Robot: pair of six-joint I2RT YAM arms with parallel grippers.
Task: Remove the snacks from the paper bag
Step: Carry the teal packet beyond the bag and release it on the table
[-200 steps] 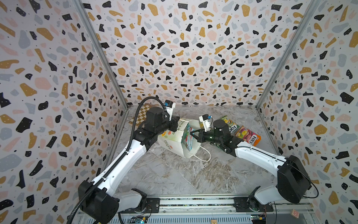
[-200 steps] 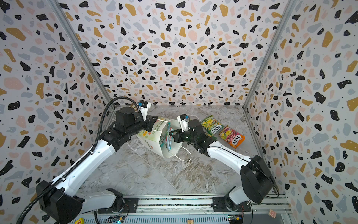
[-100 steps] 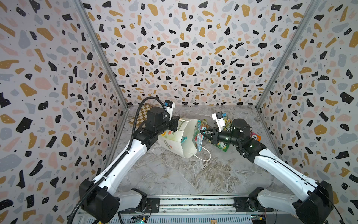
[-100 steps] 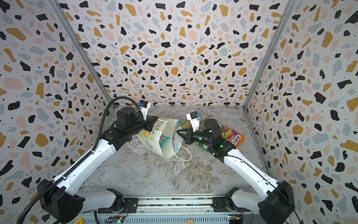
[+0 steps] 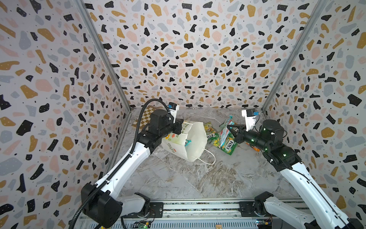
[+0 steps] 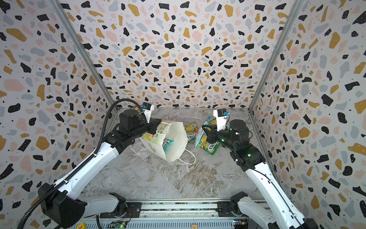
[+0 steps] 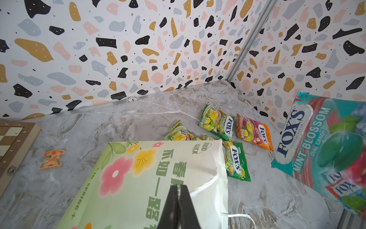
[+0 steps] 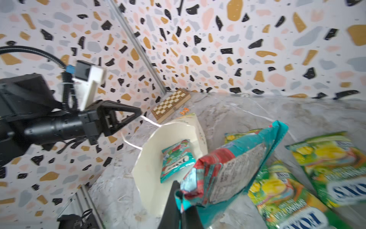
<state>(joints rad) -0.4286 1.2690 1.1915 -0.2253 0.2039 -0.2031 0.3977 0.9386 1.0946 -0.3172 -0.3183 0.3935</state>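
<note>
Now the teal snack [image 5: 224, 133] has left the paper bag [image 5: 195, 138].

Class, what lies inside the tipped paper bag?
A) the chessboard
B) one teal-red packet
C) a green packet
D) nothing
B: the right wrist view shows one teal-red packet lying inside the open mouth of the paper bag; the green packets lie outside it.
</note>
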